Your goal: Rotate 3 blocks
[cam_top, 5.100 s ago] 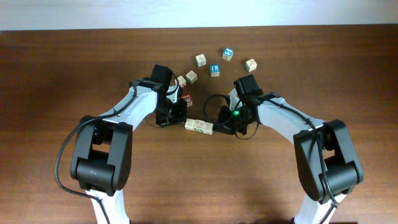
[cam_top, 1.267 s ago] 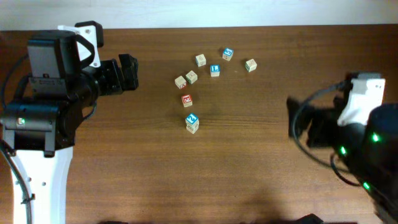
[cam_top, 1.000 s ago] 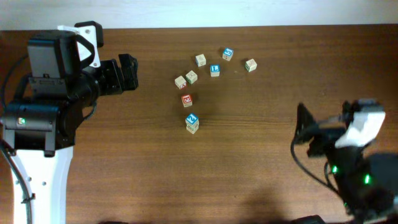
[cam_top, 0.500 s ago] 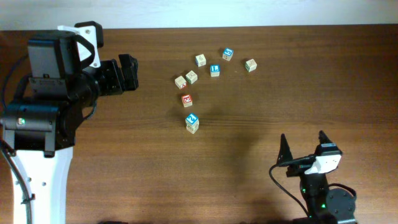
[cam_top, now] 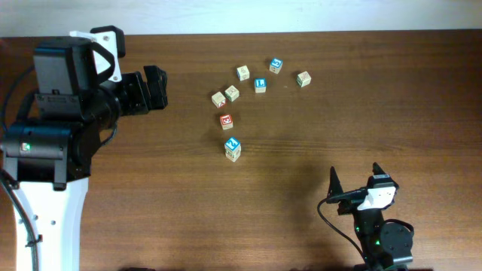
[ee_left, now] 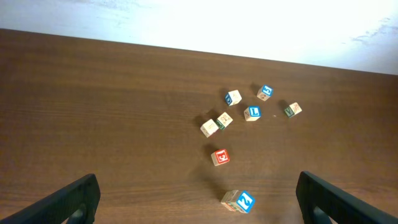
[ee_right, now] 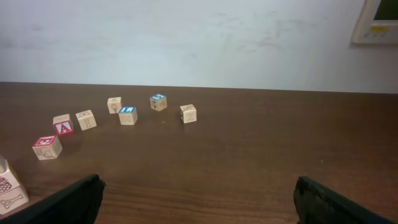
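Pale wooden cube with blue "N" face [cam_top: 232, 143] sits mid-desk, with open desk toward the near edge. Left fingers [ee_left: 68, 202] stand apart toward the left edge; right fingers [cam_top: 334, 183] are apart by the near edge.

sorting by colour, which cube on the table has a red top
The lone cube just above the blue N cube in the overhead view; no other cube has a red top.
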